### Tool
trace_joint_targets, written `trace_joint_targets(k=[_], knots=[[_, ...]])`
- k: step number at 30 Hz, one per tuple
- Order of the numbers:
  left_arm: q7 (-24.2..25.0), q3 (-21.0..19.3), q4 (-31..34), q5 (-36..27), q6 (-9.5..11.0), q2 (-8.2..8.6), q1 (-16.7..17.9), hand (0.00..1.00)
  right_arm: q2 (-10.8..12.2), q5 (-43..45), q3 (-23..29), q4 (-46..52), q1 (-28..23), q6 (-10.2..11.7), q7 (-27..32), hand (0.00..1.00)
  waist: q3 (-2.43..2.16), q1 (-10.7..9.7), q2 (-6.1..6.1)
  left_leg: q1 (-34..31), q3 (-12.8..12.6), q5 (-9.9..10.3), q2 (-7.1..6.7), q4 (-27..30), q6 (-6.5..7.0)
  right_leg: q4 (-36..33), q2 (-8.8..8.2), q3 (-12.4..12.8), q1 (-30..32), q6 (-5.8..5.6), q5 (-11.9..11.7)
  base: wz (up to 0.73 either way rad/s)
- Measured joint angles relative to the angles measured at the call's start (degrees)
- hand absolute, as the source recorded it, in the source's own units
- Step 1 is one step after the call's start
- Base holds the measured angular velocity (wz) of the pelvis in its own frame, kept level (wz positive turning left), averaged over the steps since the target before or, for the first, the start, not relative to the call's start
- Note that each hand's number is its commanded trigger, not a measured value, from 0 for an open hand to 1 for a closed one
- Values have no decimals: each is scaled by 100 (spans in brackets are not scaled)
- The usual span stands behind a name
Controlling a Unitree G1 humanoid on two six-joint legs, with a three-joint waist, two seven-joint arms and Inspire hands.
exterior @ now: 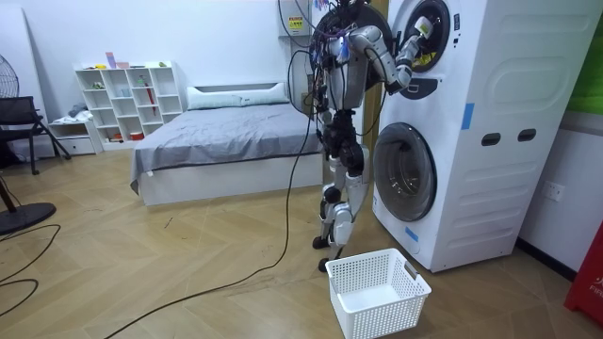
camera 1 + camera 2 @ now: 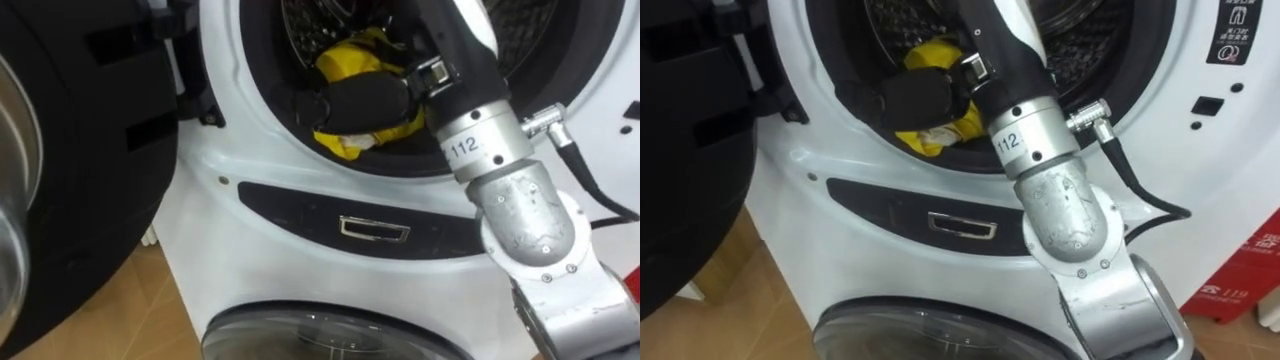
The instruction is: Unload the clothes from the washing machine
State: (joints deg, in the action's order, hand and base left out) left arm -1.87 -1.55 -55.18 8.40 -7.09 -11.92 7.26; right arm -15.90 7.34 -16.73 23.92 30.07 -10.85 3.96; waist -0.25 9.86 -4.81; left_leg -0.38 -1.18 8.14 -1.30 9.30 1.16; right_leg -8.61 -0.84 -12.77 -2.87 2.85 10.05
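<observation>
Closest in, the right arm leads up to the right hand, fingers curled round the one yellow garment bunched at the lower lip of the upper drum. Two machines stand stacked, the upper washing machine with its door open to the left. One white basket sits on the floor by the robot's feet.

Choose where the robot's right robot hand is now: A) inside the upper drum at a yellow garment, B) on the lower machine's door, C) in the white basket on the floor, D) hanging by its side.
A: the right robot hand reaches through the open port into the upper drum, with the yellow garment bunched around it.
</observation>
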Motion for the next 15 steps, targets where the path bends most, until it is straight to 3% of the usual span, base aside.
trace_joint_targets(k=[3, 8, 15], knots=[[0, -13, 0, -2, 0, -1, 6, 0, -52, 2, 58, -10, 0, 0, -51, 0, 13, -36, -21, -2, 21, 0, -3, 14, 0, -1, -5, -3, -9, 3, 5, 3], [6, -67, -10, 19, -16, 1, 9, 0, -295, 174, 252, -28, -2, 3, -284, 0, 77, -162, -37, -19, 47, 20, -7, 31, 3, -3, -4, -8, -6, 4, 6, 3], [7, -198, 9, -6, -50, -2, -4, 0, -685, 3, 602, -231, -38, 3, -295, 0, 60, -390, -46, -104, 144, 53, -42, 78, 34, -5, -47, -150, -2, -27, 14, 10]])
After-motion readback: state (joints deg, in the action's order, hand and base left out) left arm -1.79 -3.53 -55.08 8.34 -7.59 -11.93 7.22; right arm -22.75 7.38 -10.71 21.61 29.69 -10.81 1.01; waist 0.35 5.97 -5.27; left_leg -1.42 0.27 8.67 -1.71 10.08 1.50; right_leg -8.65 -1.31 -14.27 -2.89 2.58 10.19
